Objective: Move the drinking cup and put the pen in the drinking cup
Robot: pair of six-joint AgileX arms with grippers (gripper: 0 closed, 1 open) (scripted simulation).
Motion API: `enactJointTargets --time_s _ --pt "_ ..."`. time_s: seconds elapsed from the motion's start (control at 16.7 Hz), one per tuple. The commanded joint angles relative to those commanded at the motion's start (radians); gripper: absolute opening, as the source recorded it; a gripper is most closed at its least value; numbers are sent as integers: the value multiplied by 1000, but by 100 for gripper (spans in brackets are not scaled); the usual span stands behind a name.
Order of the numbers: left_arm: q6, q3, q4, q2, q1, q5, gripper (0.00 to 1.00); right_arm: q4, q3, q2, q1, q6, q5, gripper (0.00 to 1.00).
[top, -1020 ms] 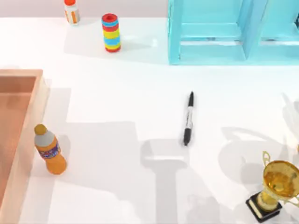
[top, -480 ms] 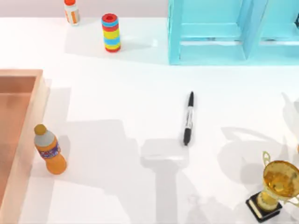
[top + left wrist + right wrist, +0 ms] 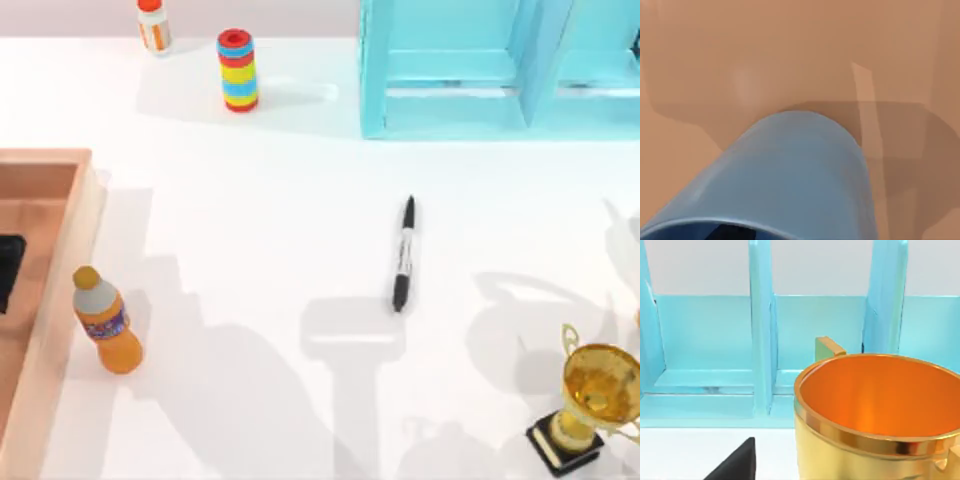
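Left gripper (image 3: pixel 8 272) sits at 9 o'clock over the wooden tray (image 3: pixel 70 200), fingers' state unclear (smooth blue drinking cup (image 3: pixel 790 175) close below). Slim pen (image 3: pixel 403 255) lies mid-table.

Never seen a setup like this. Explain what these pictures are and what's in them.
This is a simulated two-armed AgileX robot at a white table. The top view looks down: the pen lies loose mid-table, with an orange bottle, gold trophy, ring stack, turquoise shelf and wooden tray around it. A dark part of the left arm shows over the tray. The left wrist view, from that arm's camera, sits close to the blue drinking cup above the tray floor; whether it is held I cannot tell. The right wrist view faces the trophy and shelf.
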Motion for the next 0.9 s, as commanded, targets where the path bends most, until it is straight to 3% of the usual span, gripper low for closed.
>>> enactJointTargets --time_s 0.24,0.9 --pt "0 -1 1 0 0 0 100 0 0 0 0 0 0 100" --pt "0 -1 1 0 0 0 17 0 0 0 0 0 0 100"
